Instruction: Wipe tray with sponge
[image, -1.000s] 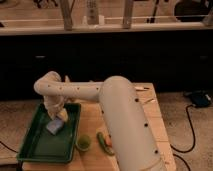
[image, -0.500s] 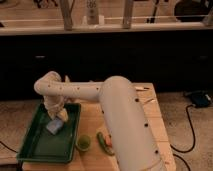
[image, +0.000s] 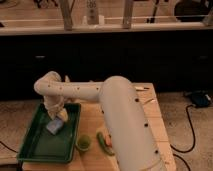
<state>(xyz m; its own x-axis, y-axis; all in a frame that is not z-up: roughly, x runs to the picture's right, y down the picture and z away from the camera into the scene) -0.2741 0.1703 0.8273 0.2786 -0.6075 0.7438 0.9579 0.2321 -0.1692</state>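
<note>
The dark green tray (image: 35, 150) lies on the left part of the wooden table. The pale blue-grey sponge (image: 54, 127) lies flat in the tray's far middle part. My gripper (image: 59, 116) reaches down from the white arm into the tray and sits right at the sponge's upper edge, touching or pressing on it. The arm stretches from the lower right across the table to the tray.
A small round green cup (image: 83, 143) stands on the table just right of the tray. A green-and-orange vegetable-like item (image: 104, 142) lies beside it. A dark counter with posts runs along the back. A black cable (image: 192, 130) lies on the floor at the right.
The gripper and sponge stay at much the same spot in the tray's far middle part; any shift is very small.
</note>
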